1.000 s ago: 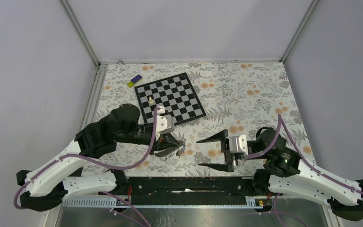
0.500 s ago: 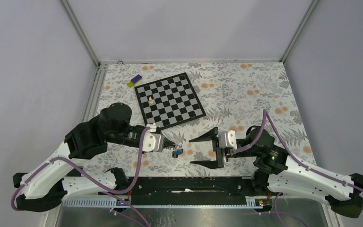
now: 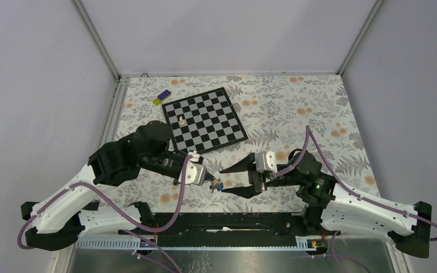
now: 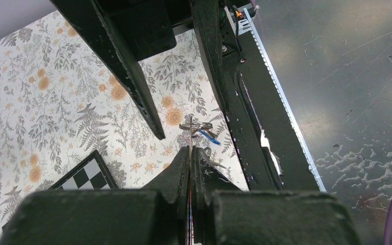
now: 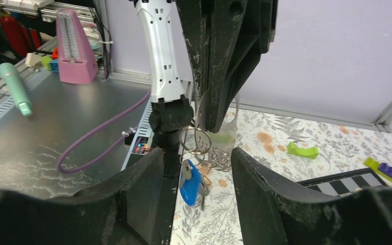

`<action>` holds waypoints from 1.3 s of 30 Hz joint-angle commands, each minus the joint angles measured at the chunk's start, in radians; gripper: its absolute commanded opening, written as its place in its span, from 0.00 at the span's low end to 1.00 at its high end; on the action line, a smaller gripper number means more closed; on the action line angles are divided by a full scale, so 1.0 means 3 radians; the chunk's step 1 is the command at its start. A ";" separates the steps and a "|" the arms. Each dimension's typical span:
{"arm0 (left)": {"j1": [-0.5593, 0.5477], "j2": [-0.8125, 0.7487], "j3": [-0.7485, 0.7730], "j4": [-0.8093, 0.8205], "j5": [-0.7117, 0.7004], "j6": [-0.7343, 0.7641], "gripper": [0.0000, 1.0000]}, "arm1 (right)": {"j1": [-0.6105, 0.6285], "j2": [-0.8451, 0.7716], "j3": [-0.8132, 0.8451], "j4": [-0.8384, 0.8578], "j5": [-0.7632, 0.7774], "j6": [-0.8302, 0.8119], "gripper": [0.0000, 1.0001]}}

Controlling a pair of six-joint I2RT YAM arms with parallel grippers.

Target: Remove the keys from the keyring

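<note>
Because the left end effector (image 3: 209,182) is clamped tight on thin metal at the top of the bunch, apparently the wire of the keyring (image 5: 196,140), the whole cluster hangs in the air high above the surface, toward its near edge, roughly midway along it. The blue tag (image 5: 189,178) and the keys (image 5: 202,190) dangle straight down under the ring, so the bunch's long axis is vertical. The right end effector (image 3: 222,181) faces it from the right with its fingers spread wide and nothing between them but air. Its tips reach either side of the bunch without visibly touching it. The keys therefore lie dead ahead of the right end effector, in line with its gap. As the only free arm, the right one is best placed to pinch a key, judging from this.
</note>
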 commanded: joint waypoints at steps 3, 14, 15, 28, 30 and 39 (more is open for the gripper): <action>-0.0018 -0.0064 0.0178 0.0130 0.0142 0.0068 0.00 | 0.0018 0.0064 -0.0022 0.0265 -0.0088 0.0148 0.54; -0.0018 -0.0045 0.0194 0.0132 0.0144 0.0076 0.00 | 0.0018 0.0174 -0.0097 0.0542 -0.0004 0.0356 0.58; -0.0018 -0.0044 0.0195 0.0134 0.0142 0.0076 0.00 | 0.0018 0.0195 -0.0109 0.0574 0.0025 0.0387 0.58; -0.0018 -0.0044 0.0194 0.0132 0.0114 0.0073 0.00 | 0.0018 0.0303 -0.0177 0.0739 0.0330 0.0677 0.47; -0.0018 -0.0042 0.0188 0.0133 0.0109 0.0070 0.00 | 0.0018 0.0292 -0.0193 0.0792 0.0308 0.0717 0.48; -0.0018 -0.0085 0.0150 0.0155 0.0063 0.0050 0.00 | 0.0018 0.0179 -0.0230 0.0691 0.0318 0.0696 0.30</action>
